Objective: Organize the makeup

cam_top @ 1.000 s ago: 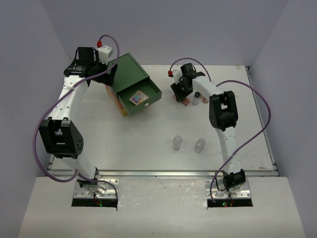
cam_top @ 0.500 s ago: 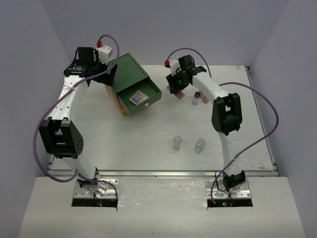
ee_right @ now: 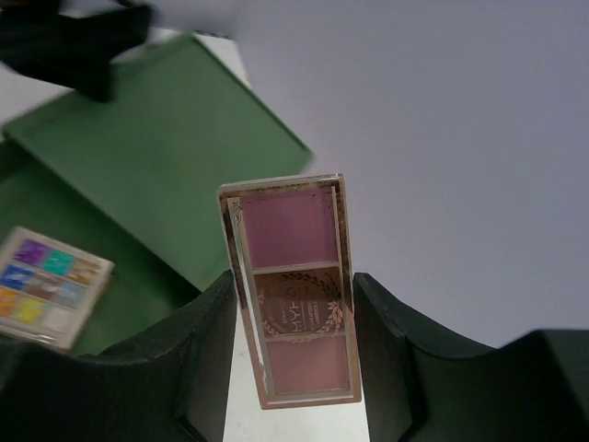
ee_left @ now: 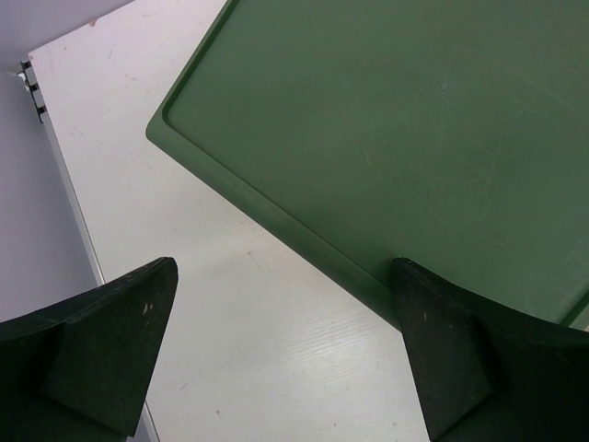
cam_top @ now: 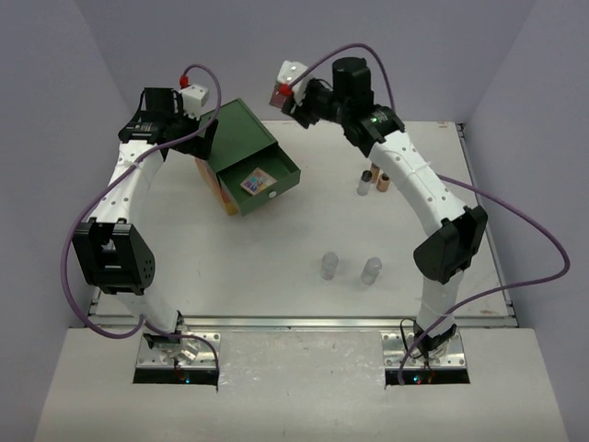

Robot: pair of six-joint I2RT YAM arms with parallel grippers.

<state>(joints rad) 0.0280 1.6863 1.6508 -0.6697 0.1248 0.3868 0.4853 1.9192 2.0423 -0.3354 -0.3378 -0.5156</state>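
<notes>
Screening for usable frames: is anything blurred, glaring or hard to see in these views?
Right wrist: pink palette sharp, drawer chest behind it blurred. Left wrist: crisp, even light, no glare. Top external: soft light; the two clear bottles barely stand out from the table.

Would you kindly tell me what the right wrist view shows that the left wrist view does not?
Only the right wrist view: the pink palette clamped in the right pincer, and the multicoloured palette lying in the drawer. Only the left wrist view: the left pincer's two fingers plainly wide apart. Both: the chest's green top and the left pincer.
</notes>
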